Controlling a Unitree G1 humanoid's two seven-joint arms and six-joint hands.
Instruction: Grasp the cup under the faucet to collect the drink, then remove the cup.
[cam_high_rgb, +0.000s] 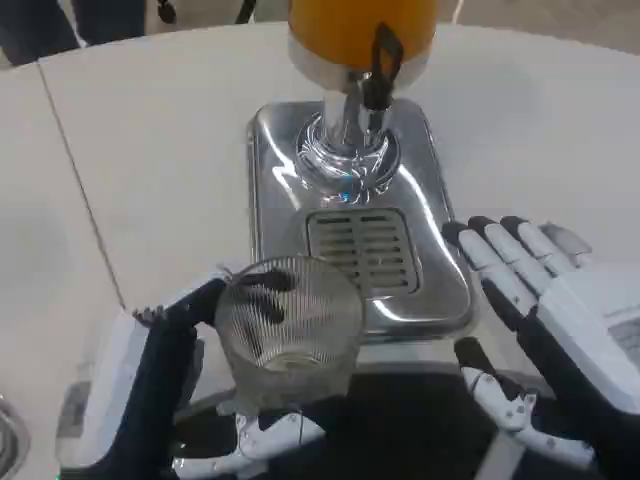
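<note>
Nearest, the left hand (170, 385) grasps the empty ribbed glass cup (288, 335) at the drip tray's (430, 290) near edge; the right hand (545, 330) lies released. Next: carry the cup far under the faucet (380, 65).

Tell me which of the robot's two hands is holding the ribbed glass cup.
The left hand: its fingers wrap the cup, while the right hand is spread open, holding nothing.

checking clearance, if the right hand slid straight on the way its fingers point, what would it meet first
Probably the orange dispenser; the right hand points up-left toward it. Depth is unclear, so it may pass in front.
</note>
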